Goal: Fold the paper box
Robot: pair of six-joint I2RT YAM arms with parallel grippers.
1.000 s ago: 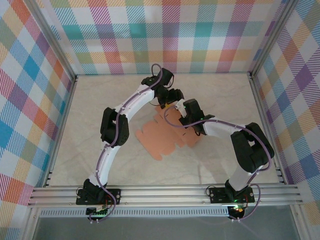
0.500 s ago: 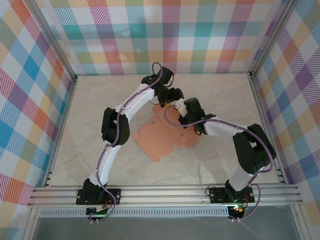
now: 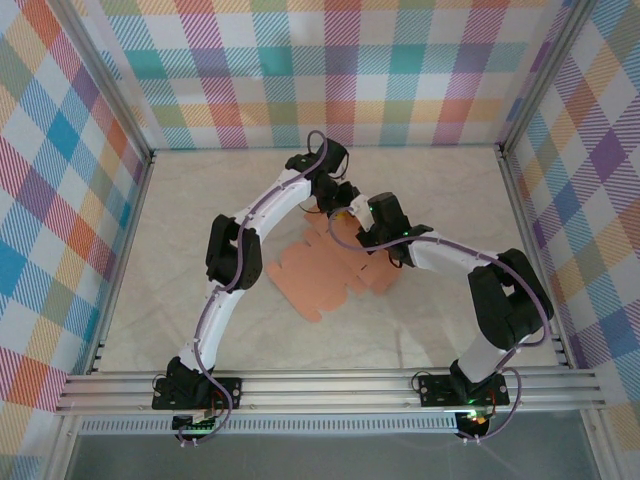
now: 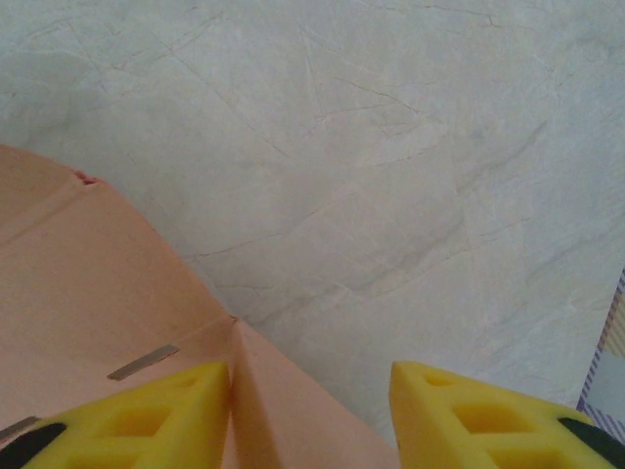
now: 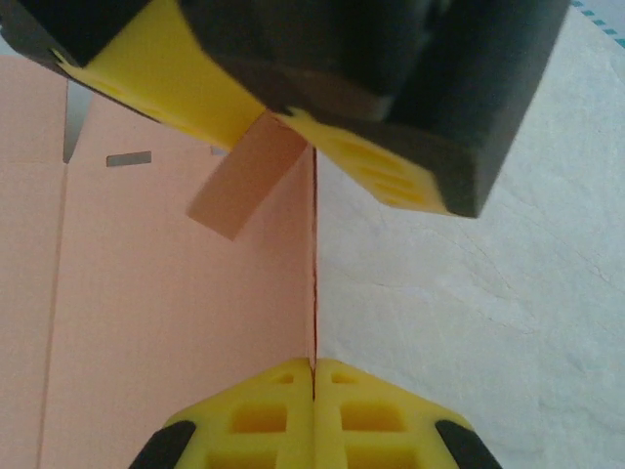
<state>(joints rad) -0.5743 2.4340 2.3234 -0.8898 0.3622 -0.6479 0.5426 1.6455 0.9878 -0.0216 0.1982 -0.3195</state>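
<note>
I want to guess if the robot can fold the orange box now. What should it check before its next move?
1. Right gripper pinching the paper box: ok, shut on a raised card edge.
2. Flap between the left gripper fingers: ok, it stands up between them.
3. Left gripper clamped on the flap: not ok, its jaws stand apart.
4. Rest of the sheet lying flat on the table: ok.
5. The two grippers clear of each other: cannot tell, they are very close.
6. Flap bending along its crease: cannot tell.
</note>
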